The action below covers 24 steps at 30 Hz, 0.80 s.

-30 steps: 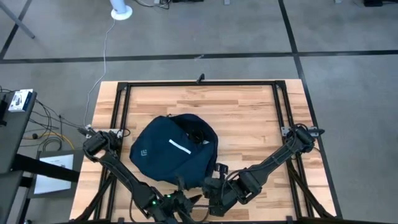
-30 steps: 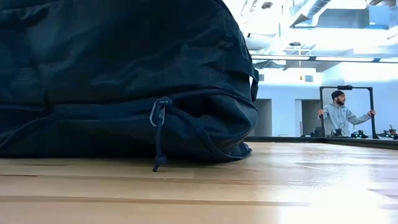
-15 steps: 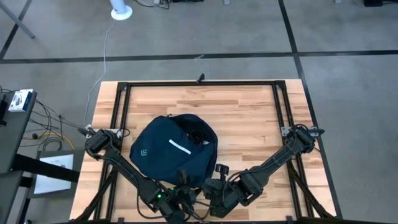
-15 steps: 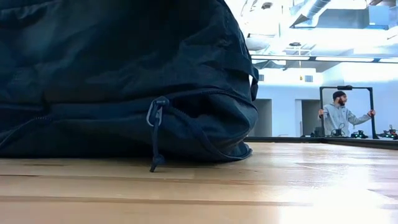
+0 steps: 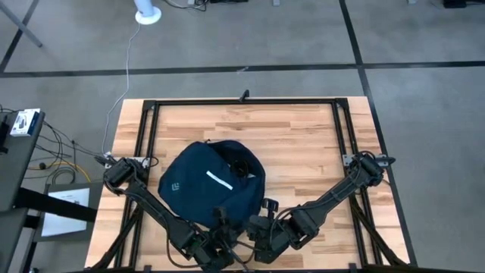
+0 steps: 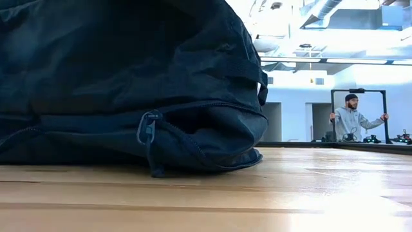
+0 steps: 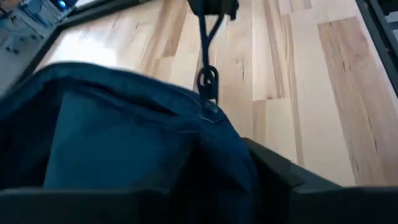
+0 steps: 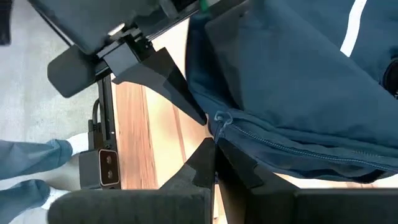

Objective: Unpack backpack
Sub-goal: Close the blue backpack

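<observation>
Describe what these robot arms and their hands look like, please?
Both arms are dark, nearly black, built of slim jointed segments with bulkier joints. The left hand and the right hand each end in two flat, angular black fingers. A small green light shows near the left hand.

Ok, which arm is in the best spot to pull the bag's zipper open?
Probably the right one. The right gripper is already pinched on the zipper cord at the near edge of the backpack. The left gripper is just beside it, against the fabric.
</observation>
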### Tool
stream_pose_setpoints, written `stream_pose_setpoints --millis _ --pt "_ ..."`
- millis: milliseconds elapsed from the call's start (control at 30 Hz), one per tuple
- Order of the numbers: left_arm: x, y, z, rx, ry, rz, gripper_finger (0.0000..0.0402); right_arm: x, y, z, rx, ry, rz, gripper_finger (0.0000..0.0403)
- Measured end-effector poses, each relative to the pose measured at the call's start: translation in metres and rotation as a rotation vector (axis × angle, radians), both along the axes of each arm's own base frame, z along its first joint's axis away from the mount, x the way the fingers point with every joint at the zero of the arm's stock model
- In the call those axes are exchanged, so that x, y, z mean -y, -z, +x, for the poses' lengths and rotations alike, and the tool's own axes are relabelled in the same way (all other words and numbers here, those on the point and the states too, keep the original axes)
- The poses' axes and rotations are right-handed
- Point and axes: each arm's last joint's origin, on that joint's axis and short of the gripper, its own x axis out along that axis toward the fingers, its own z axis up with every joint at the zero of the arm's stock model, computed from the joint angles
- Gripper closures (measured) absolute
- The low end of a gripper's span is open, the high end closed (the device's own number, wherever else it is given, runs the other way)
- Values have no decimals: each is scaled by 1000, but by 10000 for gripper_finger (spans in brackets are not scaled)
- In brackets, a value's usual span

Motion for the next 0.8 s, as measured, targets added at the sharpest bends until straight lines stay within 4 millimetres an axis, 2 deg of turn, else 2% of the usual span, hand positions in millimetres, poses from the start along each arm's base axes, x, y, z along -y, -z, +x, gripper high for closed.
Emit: stream_pose_setpoints --millis 167,233,400,633,800 --pt "4 0 -4 -4 8 -5 379 1 1 -1 -17 1 -11 403" --pt "6 0 -6 -3 15 -7 395 3 3 -4 -51 19 -25 403" --pt "14 -5 -10 3 30 -5 398 11 6 -10 -117 86 -66 403" --pt "26 -32 -19 -36 65 39 401 17 7 -11 -152 96 -99 403" --pt "26 -40 -31 -93 29 52 402 20 7 -13 -174 97 -124 403"
